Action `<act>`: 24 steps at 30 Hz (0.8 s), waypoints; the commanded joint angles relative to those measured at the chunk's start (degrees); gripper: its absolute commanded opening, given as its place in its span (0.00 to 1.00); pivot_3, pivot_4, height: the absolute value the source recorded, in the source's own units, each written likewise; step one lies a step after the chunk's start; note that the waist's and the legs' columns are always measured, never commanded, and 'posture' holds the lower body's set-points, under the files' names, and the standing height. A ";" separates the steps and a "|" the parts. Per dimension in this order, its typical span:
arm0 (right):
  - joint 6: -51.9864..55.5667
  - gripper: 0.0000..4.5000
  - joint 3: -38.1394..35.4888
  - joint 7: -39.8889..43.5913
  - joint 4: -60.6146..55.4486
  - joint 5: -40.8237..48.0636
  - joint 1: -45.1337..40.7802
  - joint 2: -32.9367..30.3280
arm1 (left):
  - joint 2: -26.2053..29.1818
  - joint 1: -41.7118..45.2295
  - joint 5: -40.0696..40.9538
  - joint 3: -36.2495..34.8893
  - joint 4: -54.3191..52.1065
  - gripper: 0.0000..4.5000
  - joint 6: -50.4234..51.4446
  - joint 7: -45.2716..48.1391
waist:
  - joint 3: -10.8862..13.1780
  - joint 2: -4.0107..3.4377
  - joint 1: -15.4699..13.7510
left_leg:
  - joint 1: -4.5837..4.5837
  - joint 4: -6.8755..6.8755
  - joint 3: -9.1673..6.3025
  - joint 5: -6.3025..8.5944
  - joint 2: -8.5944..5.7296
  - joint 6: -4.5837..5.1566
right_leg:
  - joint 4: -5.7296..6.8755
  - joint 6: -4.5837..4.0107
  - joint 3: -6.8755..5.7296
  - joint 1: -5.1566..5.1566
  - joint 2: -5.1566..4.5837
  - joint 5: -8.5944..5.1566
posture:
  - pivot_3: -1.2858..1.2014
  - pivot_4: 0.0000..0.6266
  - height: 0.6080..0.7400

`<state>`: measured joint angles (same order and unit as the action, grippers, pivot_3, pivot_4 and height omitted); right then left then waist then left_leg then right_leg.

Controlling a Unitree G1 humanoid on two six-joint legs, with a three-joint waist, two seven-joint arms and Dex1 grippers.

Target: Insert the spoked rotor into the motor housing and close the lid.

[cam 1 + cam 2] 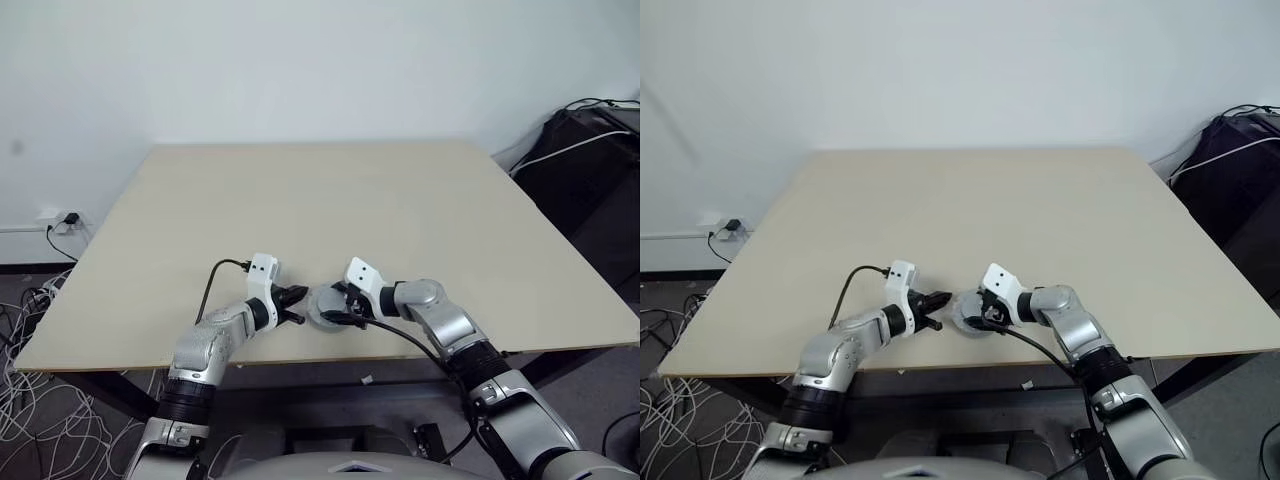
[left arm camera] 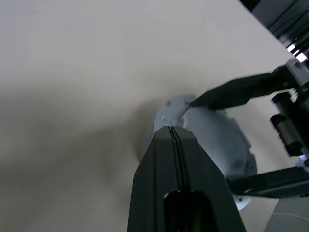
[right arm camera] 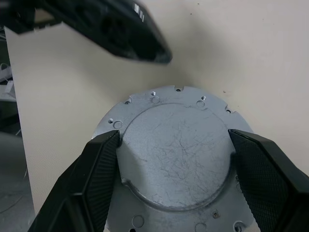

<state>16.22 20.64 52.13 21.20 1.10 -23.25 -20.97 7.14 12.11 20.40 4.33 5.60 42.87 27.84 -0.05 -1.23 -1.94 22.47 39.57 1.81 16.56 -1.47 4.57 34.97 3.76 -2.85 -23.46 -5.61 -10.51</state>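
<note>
One round grey metal part, the motor housing [image 3: 176,154], sits on the beige worktop [image 1: 400,210] near its front edge, and we count two end effectors meeting at it. We see its scratched, raised round face uppermost, ringed by a flange with small holes and notches; whether that face is a lid or the base of the cup we cannot tell, and nothing of its inside can be made out, so we cannot say what it contains. We cannot pick out the spoked rotor as a separate piece. Our right end effector [image 3: 174,140] has its two black fingers spread wide, one on each side of the raised round face, close against its edge or touching it. Our left end effector [image 2: 174,133] has its fingers pressed flat together with nothing between them, and its tip hangs at the housing's rim on the side away from the right arm; contact there is hard to judge. In the head views the housing [image 1: 322,305] is partly covered by the right fingers, leaving most of a grey disc visible between the two end effectors. One black cable runs along each forearm. Beyond the worktop's edges, loose cables [image 1: 30,300] lie on the floor and a dark bag [image 1: 590,160] sits at the far right.
</note>
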 commanded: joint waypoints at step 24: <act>2.44 0.73 1.16 -1.98 1.03 -2.77 1.35 -0.51 | -1.22 7.40 -2.18 4.28 10.79 0.00 1.12 5.04 | 0.08 0.13 0.29 | 0.04 -0.11 0.00 0.01 -0.02 -0.02 | -0.04 -0.28 0.08 -0.12 -0.30 0.17 | 0.52 0.00 1.00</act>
<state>16.75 20.83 51.92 20.32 1.06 -23.08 -20.80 6.22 19.10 18.88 6.52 15.95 43.02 32.25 0.03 -1.09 -1.65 22.50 39.46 1.81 16.57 -1.49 4.55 34.93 3.48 -2.77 -23.57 -5.91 -10.34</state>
